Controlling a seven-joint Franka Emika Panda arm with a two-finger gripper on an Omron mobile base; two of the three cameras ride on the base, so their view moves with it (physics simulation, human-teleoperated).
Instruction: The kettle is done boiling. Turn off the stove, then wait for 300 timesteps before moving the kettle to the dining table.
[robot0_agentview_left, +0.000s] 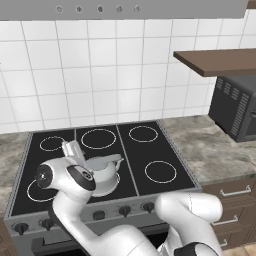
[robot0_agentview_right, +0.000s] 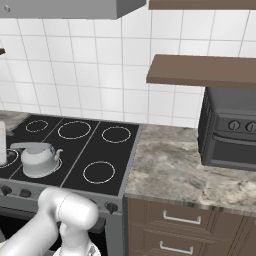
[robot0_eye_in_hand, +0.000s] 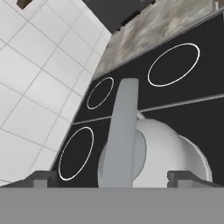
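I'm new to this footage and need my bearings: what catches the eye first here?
The pale grey kettle sits on a front burner of the black stove, with the open gripper still to the left of its arched handle. To the right, a dark toaster oven stands on the marble counter under a brown shelf.

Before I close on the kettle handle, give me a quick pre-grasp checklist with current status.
1. Gripper open: ok, the fingers stand wide apart in the hand view.
2. Handle between the fingers: not yet, it lines up with the gap but the gripper is still short of it.
3. Kettle upright on the stove: ok, it sits on a front burner.
4. Fingers clear of the lid: cannot tell, depth is unclear.
5. Stove off: cannot tell, the knobs are too small to read.
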